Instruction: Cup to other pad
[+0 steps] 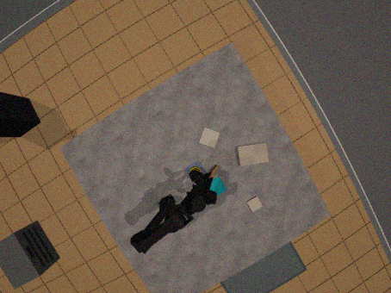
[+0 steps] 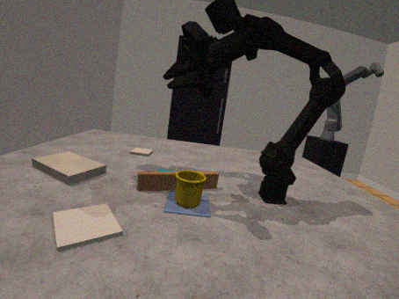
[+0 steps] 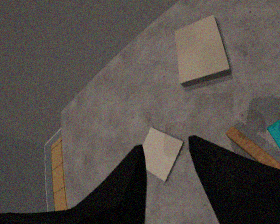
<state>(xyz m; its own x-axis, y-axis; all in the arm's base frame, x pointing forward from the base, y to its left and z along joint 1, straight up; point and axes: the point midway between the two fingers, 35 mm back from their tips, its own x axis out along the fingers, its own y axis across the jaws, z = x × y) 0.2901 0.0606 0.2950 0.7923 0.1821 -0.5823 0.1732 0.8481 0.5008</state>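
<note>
Black fingers, set narrow w/ a visible gap, nothing betw them: gripper [image 1: 210, 178] [image 2: 166, 82] [image 3: 166, 147] isn't gripping anything. Exterior: it's up high, well above the tabletop [image 1: 155, 109] [image 2: 145, 265] [image 3: 115, 100], tips pointing left in frame & a bit down. Wrist: both fingertips in view, square cream tile [image 1: 209, 137] [image 2: 87, 226] [image 3: 162, 153] seen below, betw & past them.

Black arm [image 1: 174, 221] [image 2: 308, 115] arches back from there to its foot on the tabletop. Top cam: part of it overlaps the cup, no contact in exterior.

Yellow cup [image 1: 195, 169] [image 2: 189, 190] is upright on blue pad [image 1: 189, 170] [image 2: 172, 207], apart from gripper. Marbles: can't tell, interior too dark/small. Teal pad [image 1: 218, 187] [image 2: 163, 170] [image 3: 275, 131] = other pad, no cup on it; partly hidden behind the bar in exterior.

Brown bar [image 1: 214, 171] [image 2: 155, 181] [image 3: 250, 146] stands on its long narrow side betw the 2 pads, just beside both.

Farther out: thick cream block [image 1: 253, 154] [image 2: 68, 167] [image 3: 202, 50] lies flat, apart from bar. Small cream tile [image 1: 254, 203] [image 2: 141, 151] also flat, on teal pad's side of the bar.

Bkgd, exterior: tall dark cabinet [image 2: 195, 115], plus grey arm [image 2: 334, 115] on dark stand [image 2: 325, 152].
</note>
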